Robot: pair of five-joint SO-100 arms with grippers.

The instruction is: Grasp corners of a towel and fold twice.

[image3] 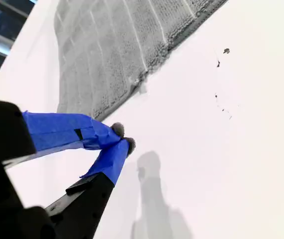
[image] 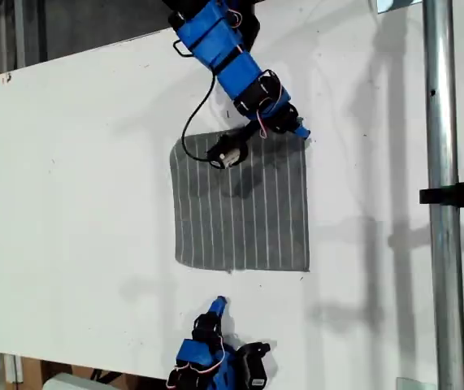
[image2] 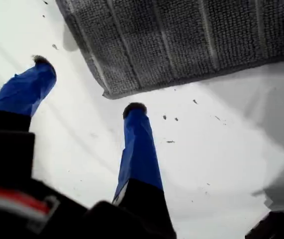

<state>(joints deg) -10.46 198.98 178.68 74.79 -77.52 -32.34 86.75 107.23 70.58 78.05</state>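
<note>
Towel point(image: 240, 203) lies flat mid-surface point(image: 77, 203). You can't see part of its top edge in the exterior view, because my arm hides it. My first end effector point(image2: 88, 84) is spread wide by one corner point(image2: 107, 93). My second end effector point(image3: 123, 138) is pressed together, empty, just off the towel's edge. Bare room lies all round.

The grey, roughly square cloth towel point(image: 241, 203) with thin white stripes lies flat, unfolded, on the white table, its hemmed corners point(image: 304, 266) squared.
</note>
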